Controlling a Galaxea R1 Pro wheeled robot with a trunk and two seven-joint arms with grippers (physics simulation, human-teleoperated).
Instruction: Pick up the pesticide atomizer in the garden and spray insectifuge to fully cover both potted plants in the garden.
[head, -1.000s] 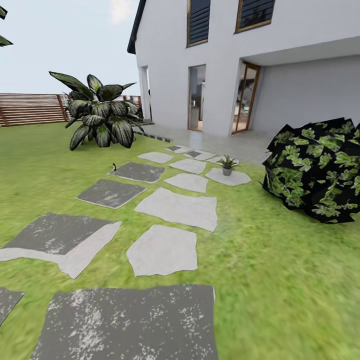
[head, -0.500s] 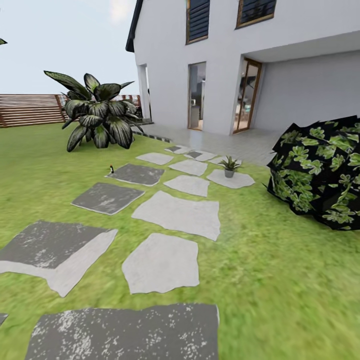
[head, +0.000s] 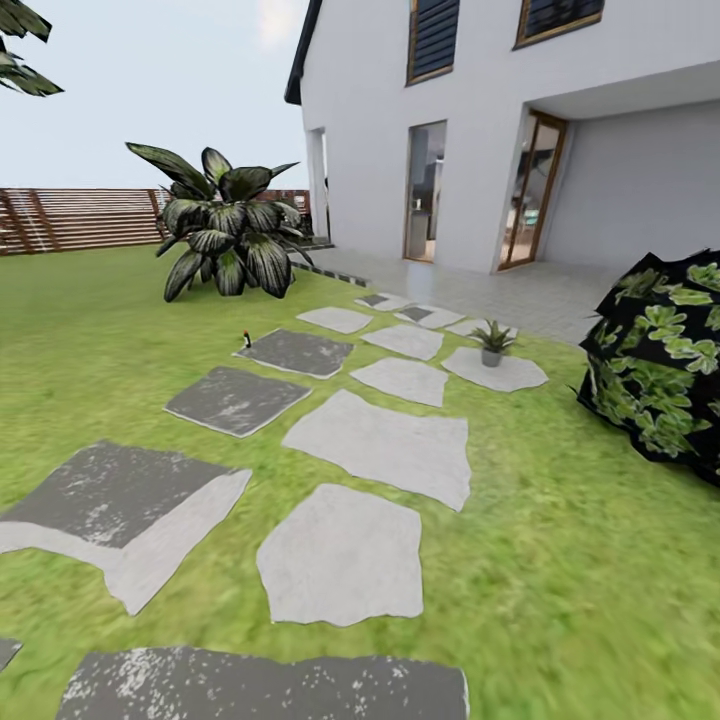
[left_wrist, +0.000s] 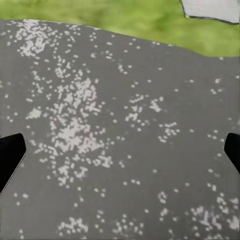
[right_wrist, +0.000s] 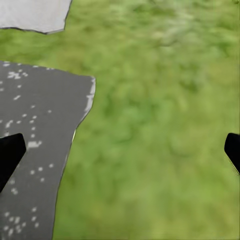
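Ahead, the garden lawn (head: 100, 330) spreads toward a white house (head: 480, 120), crossed by a path of irregular stepping stones (head: 385, 445), some pale and some dark with white speckling. The pesticide atomizer (head: 246, 339) stands upright, tiny and dark with a red top, on the grass just beside the corner of a dark stone (head: 297, 352), well up the path. One potted plant (head: 492, 343), a low green rosette in a grey pot, sits on a pale stone (head: 500, 372) further right, near the paved terrace. A big striped dark-leaved shrub (head: 228, 235) grows beyond the atomizer before a brown slatted fence (head: 75, 218), and a dark bush with green leaves (head: 665, 355) fills the right edge. Both arms point downward: the left gripper (left_wrist: 120, 155) hangs over a speckled dark stone (left_wrist: 115, 135), its dark fingertips (left_wrist: 10, 155) spread wide apart and holding nothing. The right gripper (right_wrist: 120, 152) hangs likewise, fingertips (right_wrist: 10, 152) wide and empty, above grass (right_wrist: 160, 125) at a dark stone's edge (right_wrist: 35, 150).
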